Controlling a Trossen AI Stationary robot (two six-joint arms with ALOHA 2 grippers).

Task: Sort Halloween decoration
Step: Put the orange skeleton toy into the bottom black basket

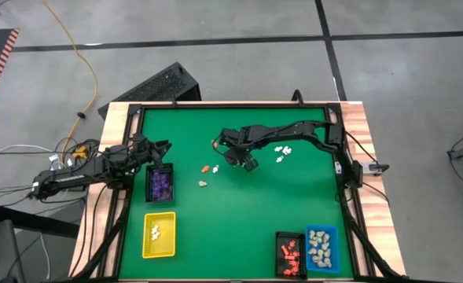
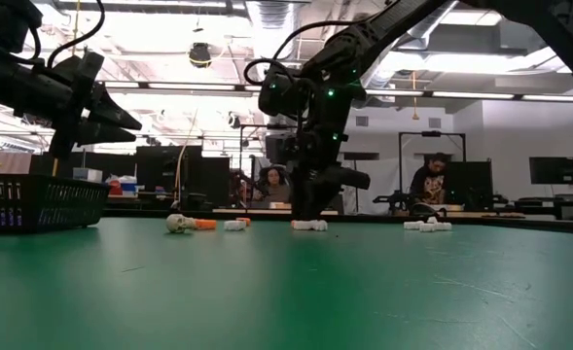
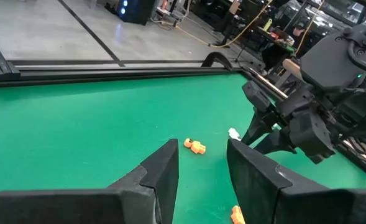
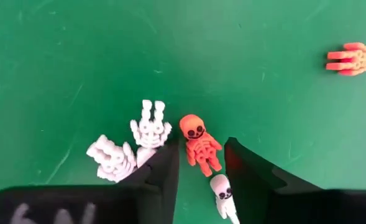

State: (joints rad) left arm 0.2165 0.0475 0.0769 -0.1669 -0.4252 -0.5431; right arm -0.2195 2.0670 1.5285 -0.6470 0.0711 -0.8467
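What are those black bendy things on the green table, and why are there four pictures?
They are two robot arms, each ending in a two-fingered gripper. One camera looks down from above, one sits at table height, and one rides on each wrist. The right gripper is low over the green table, its fingers either side of a tiny orange skeleton figurine, not gripping it yet. White skeleton figurines lie beside it. The left gripper waits open by the black tray of purple figurines. Yellow, black and blue trays hold sorted ones.
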